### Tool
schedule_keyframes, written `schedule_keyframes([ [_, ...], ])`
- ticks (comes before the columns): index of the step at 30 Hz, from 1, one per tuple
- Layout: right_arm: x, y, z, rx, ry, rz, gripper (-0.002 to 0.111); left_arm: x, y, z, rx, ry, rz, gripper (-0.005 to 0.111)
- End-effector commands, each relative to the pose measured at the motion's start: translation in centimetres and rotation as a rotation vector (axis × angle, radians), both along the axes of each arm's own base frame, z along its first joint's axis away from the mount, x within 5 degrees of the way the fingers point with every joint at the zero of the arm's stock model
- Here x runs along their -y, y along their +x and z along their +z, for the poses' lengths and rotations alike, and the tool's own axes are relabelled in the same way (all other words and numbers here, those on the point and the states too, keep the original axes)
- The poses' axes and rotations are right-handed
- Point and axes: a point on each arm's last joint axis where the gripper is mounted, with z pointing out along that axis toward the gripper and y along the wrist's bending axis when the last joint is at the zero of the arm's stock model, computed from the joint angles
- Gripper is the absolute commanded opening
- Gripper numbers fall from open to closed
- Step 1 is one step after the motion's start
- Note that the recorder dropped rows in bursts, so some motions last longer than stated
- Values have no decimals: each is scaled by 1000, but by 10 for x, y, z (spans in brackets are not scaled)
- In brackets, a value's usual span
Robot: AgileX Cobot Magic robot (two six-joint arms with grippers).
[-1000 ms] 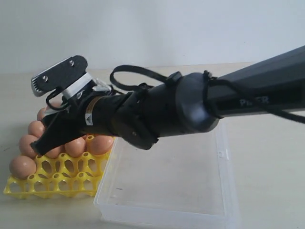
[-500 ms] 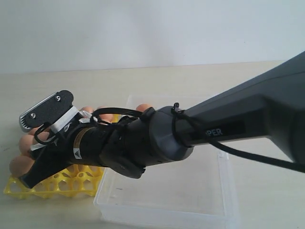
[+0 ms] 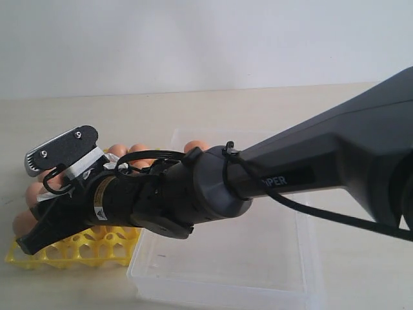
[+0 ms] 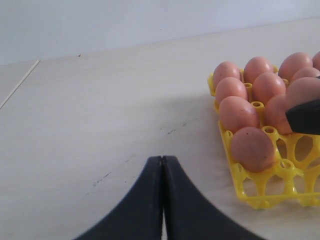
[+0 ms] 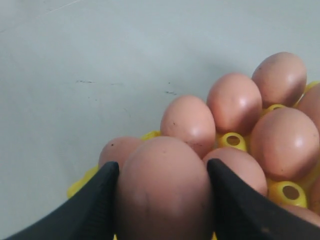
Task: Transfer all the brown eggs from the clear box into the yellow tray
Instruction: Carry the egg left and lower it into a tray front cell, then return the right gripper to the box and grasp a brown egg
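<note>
My right gripper (image 5: 162, 167) is shut on a brown egg (image 5: 162, 195), one black finger pressed to each side of it. It hangs low over the yellow tray (image 3: 77, 248), just above the eggs seated in the cups (image 5: 235, 102). In the exterior view the right arm reaches across the clear box (image 3: 226, 258) to the tray. One more brown egg (image 3: 197, 145) shows by the box's far wall. My left gripper (image 4: 162, 159) is shut and empty, above bare table beside the tray (image 4: 250, 192). The right gripper's finger (image 4: 305, 117) and its egg (image 4: 302, 90) show over the tray.
Several eggs (image 4: 252, 147) fill the tray's far rows and its side nearest my left gripper, and open cups (image 3: 97, 239) show along the near row. The tray sits against the box's left wall. The pale table (image 4: 100, 100) stretches away beside the tray.
The right arm has dropped and swung left with the egg, from well above the tray down close to its cups. The grip has not changed.
</note>
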Motion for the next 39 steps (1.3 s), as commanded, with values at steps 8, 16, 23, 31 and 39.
schedule_keyframes([
  [8,-1,0,2,-12,-1,-6,53,0,0,2,19,-7,-5,0],
  [16,4,0,15,33,-65,1,53,0,0,2,19,-7,-5,0],
  [23,51,20,71,91,-312,-94,53,0,0,2,19,-7,-5,0],
  [31,120,66,71,-166,-398,-453,53,0,0,2,19,-7,-5,0],
  [39,153,103,54,-210,-332,-579,53,0,0,2,19,-7,-5,0],
])
